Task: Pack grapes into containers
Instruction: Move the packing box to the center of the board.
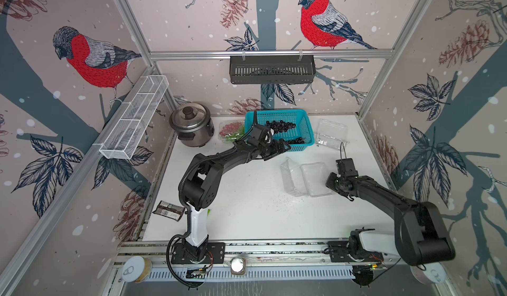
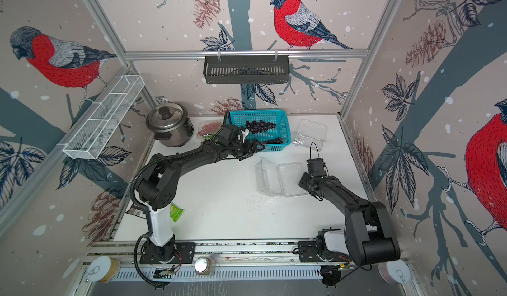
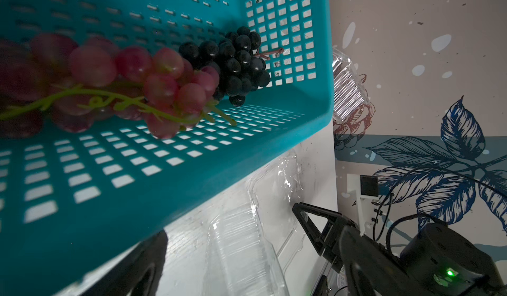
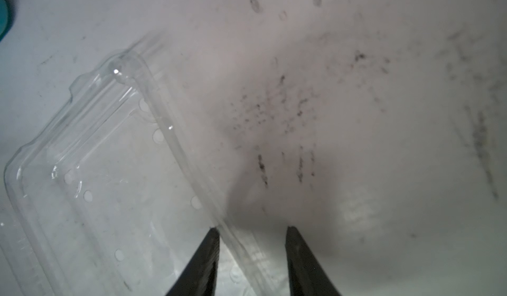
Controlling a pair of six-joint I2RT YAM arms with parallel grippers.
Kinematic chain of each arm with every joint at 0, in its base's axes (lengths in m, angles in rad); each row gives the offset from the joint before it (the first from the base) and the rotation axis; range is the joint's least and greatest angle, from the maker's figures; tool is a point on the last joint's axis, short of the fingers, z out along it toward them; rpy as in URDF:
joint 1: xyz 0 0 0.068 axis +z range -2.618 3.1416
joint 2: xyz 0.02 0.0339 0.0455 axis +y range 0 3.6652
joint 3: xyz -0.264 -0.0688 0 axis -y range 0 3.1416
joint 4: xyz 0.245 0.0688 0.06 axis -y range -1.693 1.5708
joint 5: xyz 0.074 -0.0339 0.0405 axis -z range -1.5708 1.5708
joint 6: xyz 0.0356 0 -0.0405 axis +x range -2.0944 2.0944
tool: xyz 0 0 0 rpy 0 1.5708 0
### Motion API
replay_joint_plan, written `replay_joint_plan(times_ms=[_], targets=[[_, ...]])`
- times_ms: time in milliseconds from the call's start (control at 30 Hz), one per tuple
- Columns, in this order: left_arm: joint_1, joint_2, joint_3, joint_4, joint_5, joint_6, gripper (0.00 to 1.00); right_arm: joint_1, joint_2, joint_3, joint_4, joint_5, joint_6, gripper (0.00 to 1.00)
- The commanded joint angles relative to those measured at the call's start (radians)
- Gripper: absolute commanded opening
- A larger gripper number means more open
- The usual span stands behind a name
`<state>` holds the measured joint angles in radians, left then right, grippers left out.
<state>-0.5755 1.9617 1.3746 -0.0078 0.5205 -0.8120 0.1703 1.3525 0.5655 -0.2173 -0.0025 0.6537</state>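
A teal basket (image 1: pixel 306 129) at the back holds two dark grape bunches (image 1: pixel 279 126) (image 1: pixel 297 141). In the left wrist view a red bunch (image 3: pixel 164 83) lies inside the basket (image 3: pixel 247 154) beside dark grapes (image 3: pixel 238 64). My left gripper (image 1: pixel 281 146) hangs open at the basket's front edge, holding nothing. One container (image 1: pixel 231 131) left of the basket holds red and green grapes. Another container (image 1: pixel 330 134) sits at the back right. An empty container (image 1: pixel 304 179) lies open mid-table. My right gripper (image 4: pixel 253 231) straddles its rim (image 4: pixel 192 171), fingers apart.
A steel rice cooker (image 1: pixel 192 127) stands at the back left. A white wire rack (image 1: pixel 134 116) hangs on the left wall and a black shelf (image 1: pixel 271 69) on the back wall. A dark packet (image 1: pixel 168 211) lies by the left arm's base. Cans (image 1: pixel 135 268) sit on the front rail.
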Motion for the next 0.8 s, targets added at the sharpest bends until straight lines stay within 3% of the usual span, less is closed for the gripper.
replay_joint_plan(times_ms=[0, 200, 367, 533, 667, 767], targets=[[-0.009, 0.017, 0.015, 0.021, 0.033, -0.01, 0.97, 0.034, 0.063, 0.053, 0.033, 0.014, -0.045, 0.39], [-0.011, -0.006, -0.048, 0.067, 0.076, -0.042, 0.97, 0.135, 0.21, 0.204, 0.032, 0.089, -0.119, 0.31], [0.008, -0.1, -0.168, 0.089, 0.075, -0.05, 0.97, 0.203, 0.31, 0.332, 0.007, 0.168, -0.178, 0.31], [0.028, -0.17, -0.256, 0.091, 0.061, -0.044, 0.97, 0.216, 0.37, 0.423, -0.029, 0.17, -0.201, 0.46], [0.057, -0.2, -0.273, 0.069, 0.052, -0.029, 0.97, 0.219, 0.353, 0.452, -0.046, 0.139, -0.196, 0.69], [0.078, -0.223, -0.256, 0.03, 0.044, -0.005, 0.97, 0.22, 0.309, 0.464, -0.059, 0.11, -0.191, 0.8]])
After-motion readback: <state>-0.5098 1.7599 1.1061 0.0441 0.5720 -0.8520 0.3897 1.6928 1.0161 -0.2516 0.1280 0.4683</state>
